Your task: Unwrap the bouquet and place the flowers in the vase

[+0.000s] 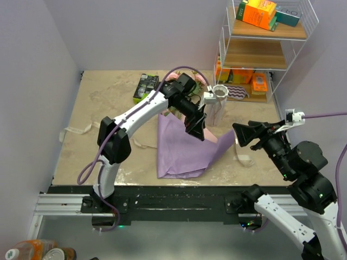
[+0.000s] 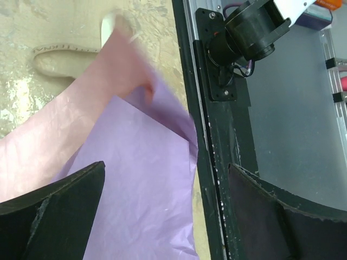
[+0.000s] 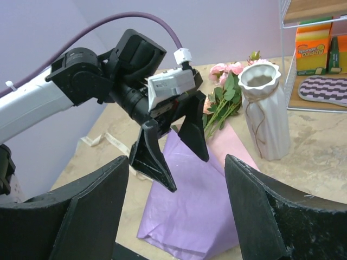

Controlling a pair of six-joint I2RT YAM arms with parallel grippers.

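The pink and cream roses on thin green stems (image 3: 223, 89) are out of the wrap. They're lying on the marbled worktop (image 3: 320, 146) just beside the off-white ribbed vase (image 3: 265, 108), blooms at the far end and stems running back toward the flattened lilac paper (image 1: 181, 149). Your left fingers (image 3: 192, 135) hang spread wide and empty right by the stem ends, so that arm's nearer. Your right fingers (image 1: 246, 132) are open too, holding nothing, well off to the right.
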